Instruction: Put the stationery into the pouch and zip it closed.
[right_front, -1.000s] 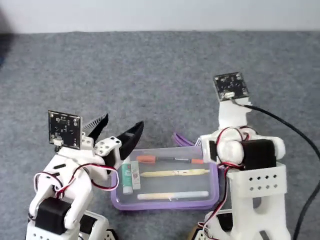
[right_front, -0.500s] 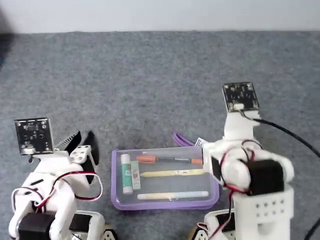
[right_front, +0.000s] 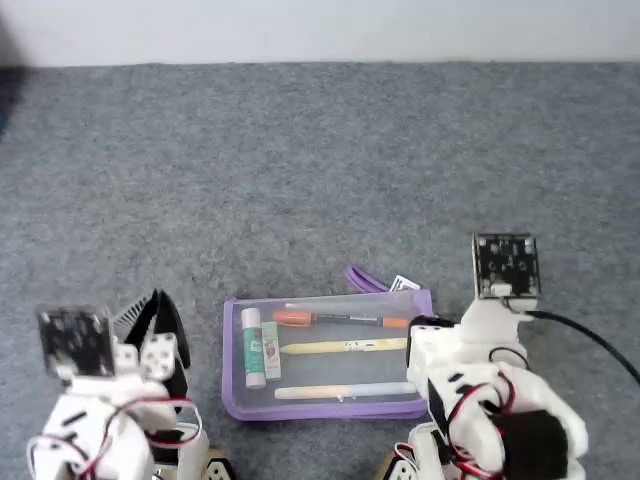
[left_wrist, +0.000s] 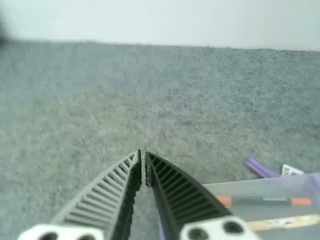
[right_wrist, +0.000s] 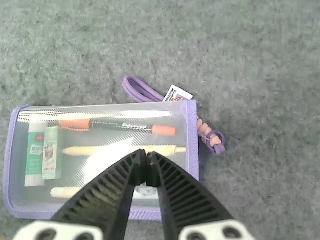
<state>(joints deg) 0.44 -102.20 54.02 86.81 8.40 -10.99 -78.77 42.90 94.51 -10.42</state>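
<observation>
Retreated from the clear purple-edged pouch, left pincer and right pincer sit closed.

Lighting: even, diffuse, moderately bright. Shadows: faint, soft-edged. Glare: pale sheen on the clear face of the pouch.

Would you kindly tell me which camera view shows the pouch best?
The right wrist view: the pouch shows nearly whole, with only the right end effector across one edge. In the high view the right arm covers one end; the left wrist view catches a corner.
</observation>
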